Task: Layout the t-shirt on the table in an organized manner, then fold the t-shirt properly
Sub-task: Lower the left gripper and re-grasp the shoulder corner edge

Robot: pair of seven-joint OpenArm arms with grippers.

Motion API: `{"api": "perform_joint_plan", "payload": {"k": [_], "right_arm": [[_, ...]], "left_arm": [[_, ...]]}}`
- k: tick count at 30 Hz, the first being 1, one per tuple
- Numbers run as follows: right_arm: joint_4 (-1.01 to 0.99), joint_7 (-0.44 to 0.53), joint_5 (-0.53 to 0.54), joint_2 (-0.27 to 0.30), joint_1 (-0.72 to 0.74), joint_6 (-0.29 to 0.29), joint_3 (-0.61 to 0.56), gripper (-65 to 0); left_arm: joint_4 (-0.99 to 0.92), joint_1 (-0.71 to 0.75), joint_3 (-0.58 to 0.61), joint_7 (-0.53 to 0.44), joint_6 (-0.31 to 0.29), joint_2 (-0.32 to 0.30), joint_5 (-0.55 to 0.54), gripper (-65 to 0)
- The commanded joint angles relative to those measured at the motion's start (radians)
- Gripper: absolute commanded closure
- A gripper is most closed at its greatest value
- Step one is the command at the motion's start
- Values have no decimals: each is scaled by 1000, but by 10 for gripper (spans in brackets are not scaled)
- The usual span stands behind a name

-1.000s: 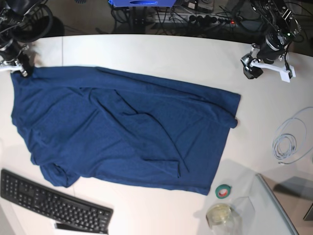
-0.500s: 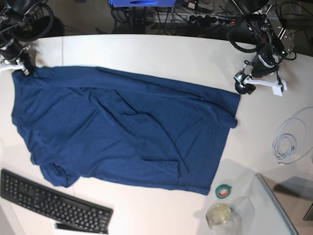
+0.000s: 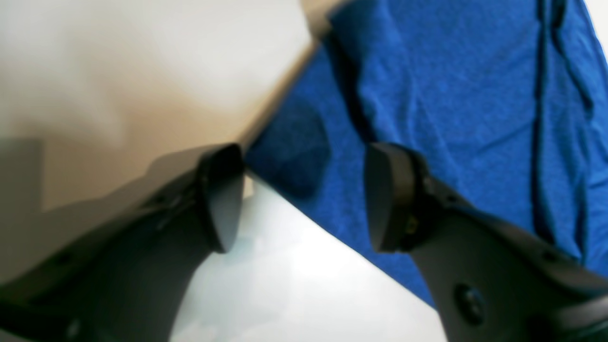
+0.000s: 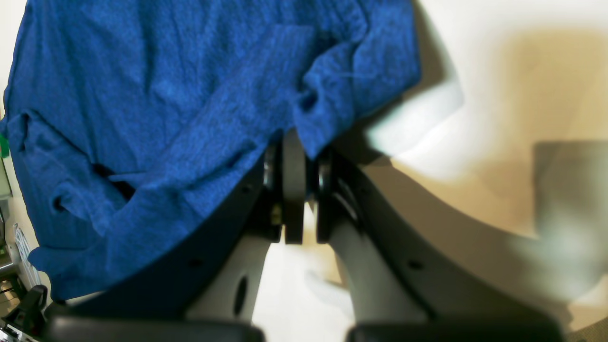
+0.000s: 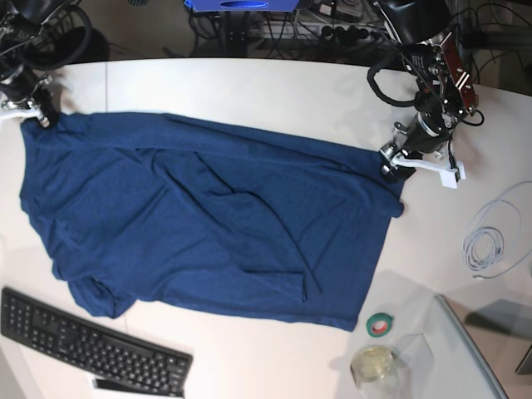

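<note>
One navy t-shirt (image 5: pixel 208 216), one white table (image 5: pixel 249 87), two grippers, left gripper (image 5: pixel 393 160) and right gripper (image 5: pixel 37 115), one black keyboard (image 5: pixel 91 345), one green tape roll (image 5: pixel 380 325), one coiled white cable (image 5: pixel 486 245), one small clear jar (image 5: pixel 374 364)

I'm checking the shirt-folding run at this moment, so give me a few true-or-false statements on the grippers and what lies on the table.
1. The right gripper is shut on the t-shirt. True.
2. The left gripper is shut on cloth. False: its jaws stand apart over the shirt's edge.
3. The t-shirt is folded in half. False: it lies spread out, wrinkled.
4. A black keyboard lies near the shirt's sleeve. True.
5. The green tape roll sits on the shirt. False: it lies beside it on the table.
</note>
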Motion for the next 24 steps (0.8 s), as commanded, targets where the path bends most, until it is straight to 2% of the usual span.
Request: {"api": "perform_joint_plan", "payload": {"k": [1,11,12,16,18,24], "right_arm": [[12,-14,0,14,-2,12,4,-2],[14,-20,-2,14,-2,12,4,-2],[14,-20,-2,14,-2,12,4,-2],[14,-20,-3,14,0,12,4,-2],[14,-20,-5,14,0,12,4,-2],[15,-20,-8,15,3,12,1,-2]], "left_arm": [[-7,-5,-2,17,6,-10,7,-357],[-37,-28,-2,14,6,-12,8,-347],[-37,-30,-2,14,6,-12,8,-329],[-37,-34,-2,14,6,-12,8,-161],[-33,-34,-2,14,6,-14,8,-105],[-33,-34,-2,15,6,-14,8,-87]]}}
